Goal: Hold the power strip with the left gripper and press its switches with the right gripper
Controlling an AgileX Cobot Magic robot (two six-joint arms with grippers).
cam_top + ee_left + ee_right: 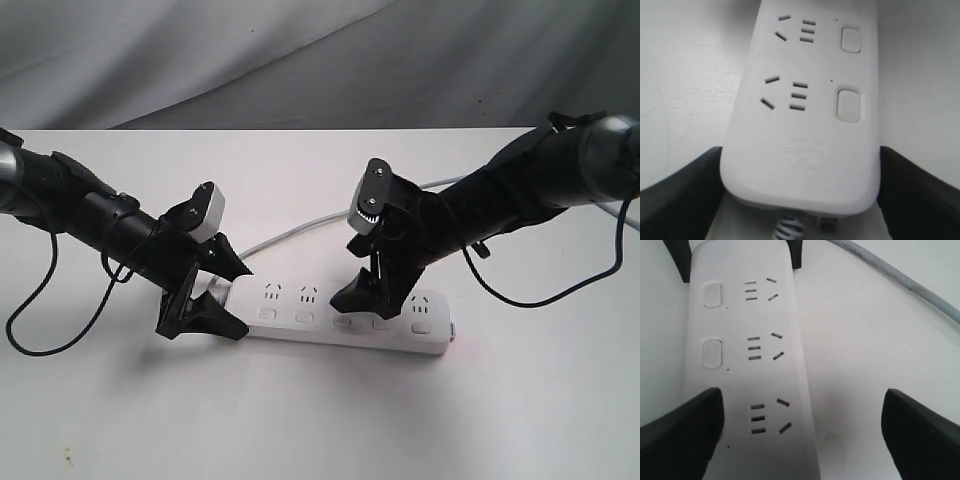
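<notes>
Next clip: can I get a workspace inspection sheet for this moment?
Surface: white table, bare around the work.
Job's things: power strip lies flat, outlets up; switches sit in a row beside the outlets.
Clutter: nothing seen.
End effectors: left end effector is shut on the strip's cord end; right end effector is open, one finger over the switch row mid-strip, contact unclear.
Cables: grey cord runs behind the right arm; black arm cables droop onto the table.
Surroundings: grey cloth backdrop.
</notes>
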